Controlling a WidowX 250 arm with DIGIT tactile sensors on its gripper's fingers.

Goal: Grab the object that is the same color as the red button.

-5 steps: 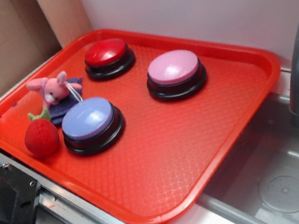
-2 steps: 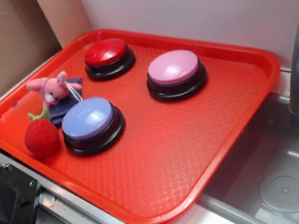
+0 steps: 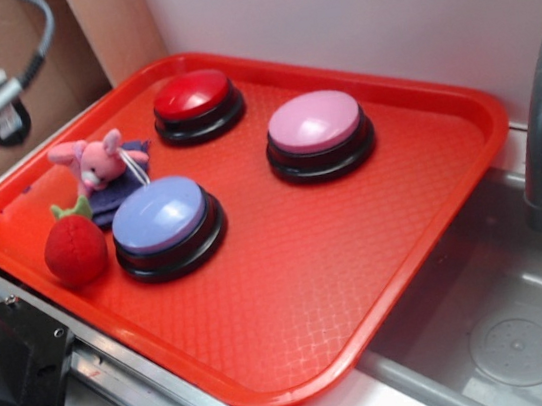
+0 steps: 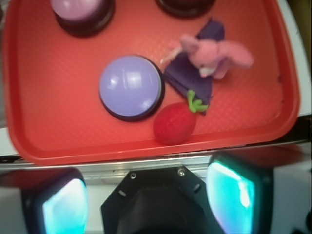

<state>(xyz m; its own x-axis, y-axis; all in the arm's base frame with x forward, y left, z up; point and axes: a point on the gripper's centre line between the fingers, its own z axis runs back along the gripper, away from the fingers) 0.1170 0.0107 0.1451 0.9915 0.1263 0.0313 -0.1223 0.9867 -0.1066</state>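
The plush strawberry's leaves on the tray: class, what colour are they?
Green, on top of the red plush strawberry; the wrist view shows them best.

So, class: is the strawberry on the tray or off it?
On it. The strawberry lies inside the tray rim near one edge, beside the lavender button; the wrist view agrees.

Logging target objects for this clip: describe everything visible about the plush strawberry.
The plush strawberry is small, rounded, fuzzy red fabric with green felt leaves on top. It lies on the red tray near its edge, beside the blue-lavender button, close to or touching its black base, with the leaves toward the purple cloth under the pink bunny. Nothing grips it.
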